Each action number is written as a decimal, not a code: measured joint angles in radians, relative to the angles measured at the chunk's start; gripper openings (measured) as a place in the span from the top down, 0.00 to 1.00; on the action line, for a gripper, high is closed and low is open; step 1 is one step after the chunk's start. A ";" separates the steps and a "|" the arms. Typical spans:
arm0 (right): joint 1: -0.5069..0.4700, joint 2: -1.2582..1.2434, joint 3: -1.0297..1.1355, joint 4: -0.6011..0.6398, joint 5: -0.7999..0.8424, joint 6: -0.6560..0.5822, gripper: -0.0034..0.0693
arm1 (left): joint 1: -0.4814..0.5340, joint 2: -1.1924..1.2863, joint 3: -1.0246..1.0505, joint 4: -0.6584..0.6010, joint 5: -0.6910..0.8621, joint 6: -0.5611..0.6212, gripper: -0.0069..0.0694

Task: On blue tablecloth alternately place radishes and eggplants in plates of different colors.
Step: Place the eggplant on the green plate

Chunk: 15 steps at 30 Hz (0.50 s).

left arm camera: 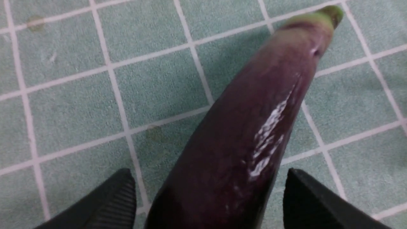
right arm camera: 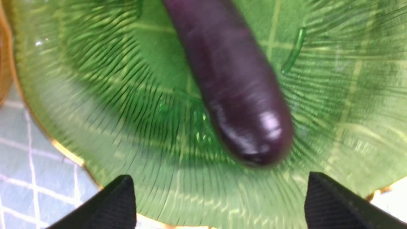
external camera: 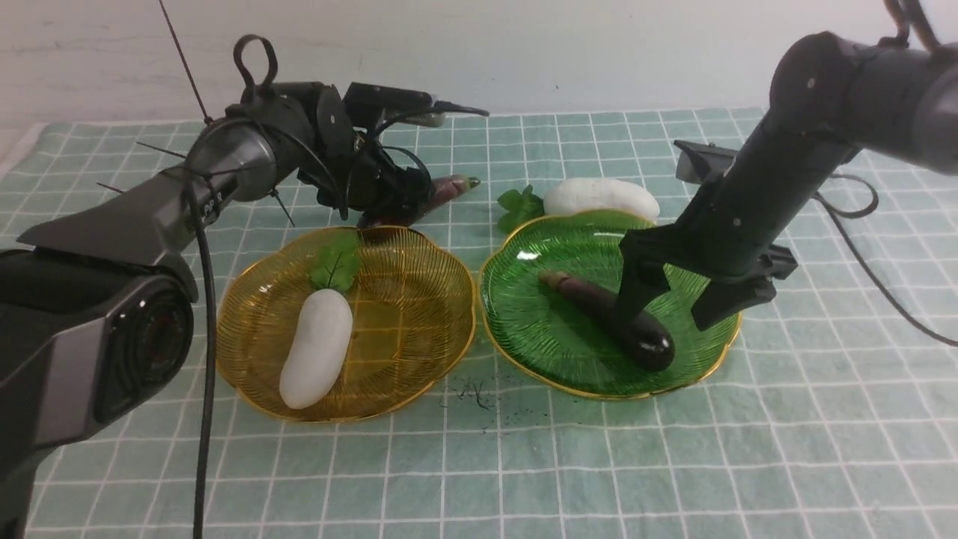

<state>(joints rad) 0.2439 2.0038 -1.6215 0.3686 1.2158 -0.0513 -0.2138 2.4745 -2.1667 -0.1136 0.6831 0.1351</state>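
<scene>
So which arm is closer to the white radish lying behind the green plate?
Right. The right gripper hovers over the green plate, just in front of that radish; the left gripper is farther off, at the eggplant.

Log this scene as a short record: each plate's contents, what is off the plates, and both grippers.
amber plate: white radish with leaf sprig
green plate: eggplant
off plates, on tablecloth: second radish, behind green plate; second eggplant, behind amber plate
left gripper: open, at second eggplant
right gripper: open, over green plate
</scene>
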 joint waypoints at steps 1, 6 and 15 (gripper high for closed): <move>0.001 -0.010 -0.001 0.000 0.002 -0.002 0.05 | 0.000 0.006 -0.001 0.000 -0.006 0.000 0.21; 0.001 -0.065 -0.001 -0.004 0.003 -0.007 0.10 | -0.006 0.008 -0.032 0.008 -0.008 0.025 0.44; 0.001 -0.173 -0.001 -0.128 0.003 -0.030 0.18 | -0.054 -0.145 -0.171 -0.127 0.213 0.018 0.43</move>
<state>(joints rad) 0.2449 1.8305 -1.6224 0.2404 1.2185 -0.0818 -0.2682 2.3294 -2.3381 -0.2409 0.8958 0.1532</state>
